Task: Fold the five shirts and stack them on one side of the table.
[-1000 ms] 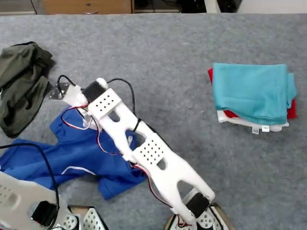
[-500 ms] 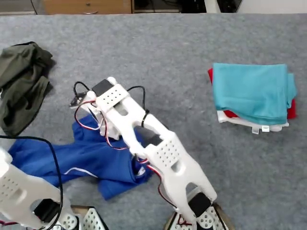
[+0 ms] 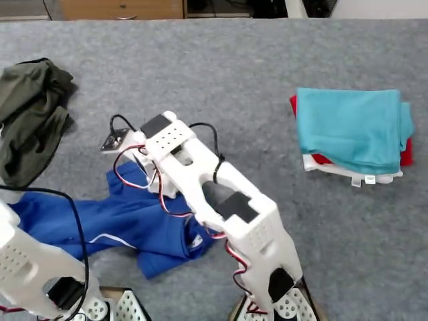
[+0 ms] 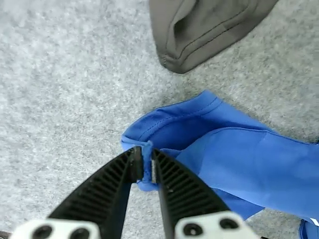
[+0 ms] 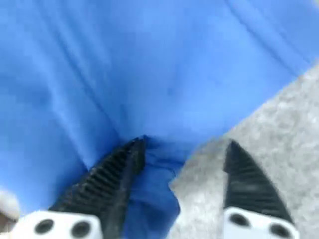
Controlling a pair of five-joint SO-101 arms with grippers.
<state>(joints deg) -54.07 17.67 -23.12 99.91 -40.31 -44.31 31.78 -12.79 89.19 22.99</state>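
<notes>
Between left jaws, blue shirt point(image 4: 249, 159) edge

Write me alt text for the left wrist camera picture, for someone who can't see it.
The left gripper is shut on a bunched edge of the blue shirt, which lies crumpled on the grey table. A rumpled olive shirt lies just beyond it, apart from the blue one.

Hiding part of the blue shirt point(image 3: 114, 217) under the right arm point(image 3: 221, 200); cropping the olive shirt point(image 3: 30, 114) just beyond the blue shirt.
</notes>
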